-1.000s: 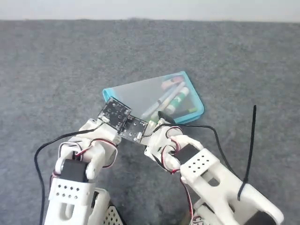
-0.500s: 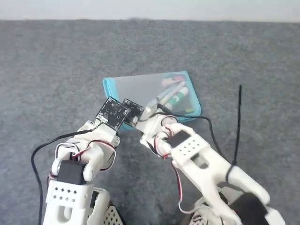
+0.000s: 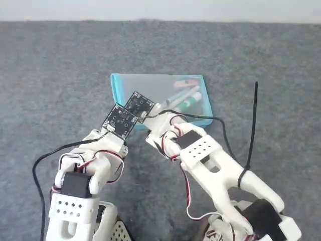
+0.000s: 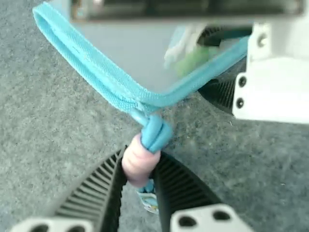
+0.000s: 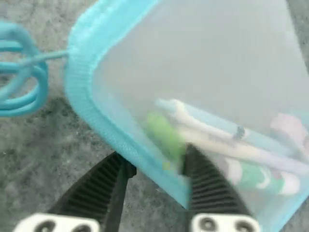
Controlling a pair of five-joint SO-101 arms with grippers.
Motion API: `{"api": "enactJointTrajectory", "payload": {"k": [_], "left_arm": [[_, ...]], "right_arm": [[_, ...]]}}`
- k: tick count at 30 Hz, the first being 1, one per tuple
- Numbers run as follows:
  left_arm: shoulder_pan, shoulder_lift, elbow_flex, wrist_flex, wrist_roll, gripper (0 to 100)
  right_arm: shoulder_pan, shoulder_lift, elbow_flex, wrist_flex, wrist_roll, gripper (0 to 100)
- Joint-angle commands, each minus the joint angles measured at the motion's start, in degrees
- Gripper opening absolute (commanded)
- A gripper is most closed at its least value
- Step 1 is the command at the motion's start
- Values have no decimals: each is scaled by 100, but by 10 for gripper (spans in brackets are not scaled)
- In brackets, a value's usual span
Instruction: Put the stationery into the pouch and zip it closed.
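1. Pouch (image 3: pixel 145 90): clear with a teal edge, flat on the grey table (image 3: pixel 60 65), upper centre of the high view. Both arms meet at its lower-left edge.
2. Stationery (image 3: pixel 185 98): pens and markers already inside, bunched in the pouch's right half. Nothing loose is on the table, so the loading looks done.
3. Left gripper (image 4: pixel 140 164): clenched on the pink zip pull (image 4: pixel 137 162), lower centre of the left wrist view. A blue cord loop (image 4: pixel 155 133) links the pull to the pouch corner just above.
4. Why: gripping the pull gives a firm handle for dragging the slider along the teal seam.
5. Right gripper (image 5: pixel 154 174): jaws closing across the pouch's teal hem, bottom centre of the right wrist view. One jaw sits over the clear face near the green marker (image 5: pixel 161 133), the other is off on the table.
6. Why: probably bracing the pouch so it does not slide while the zip is pulled.
7. Zip state: the slider sits at a corner and the visible seam looks joined. I cannot confirm it is fully closed.
8. Risk: the pouch could drag instead of the zip running.
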Motion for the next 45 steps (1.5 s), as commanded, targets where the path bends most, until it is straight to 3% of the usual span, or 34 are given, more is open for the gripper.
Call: {"api": "enactJointTrajectory", "payload": {"k": [1,10,16,20,27,37,45], "left_arm": [[97,-185,-233,-26,18,10],[53,-220,-101,-158,-105,12],[-9,-229,681,-1327,-141,12],[-413,-229,857,-1820,-123,12],[-475,-229,875,-1855,-123,12],[-510,-229,1068,-1969,-132,12],[-237,-220,1358,-2119,-123,12]], "right_arm": [[224,-110,-422,259,-123,5],[585,-119,-334,989,413,6],[673,-444,352,998,958,6],[875,-1042,897,936,1029,5],[1912,-1534,1495,919,1635,5],[2132,-2044,2022,857,1960,5],[2853,-2193,2048,857,1934,6]]}}
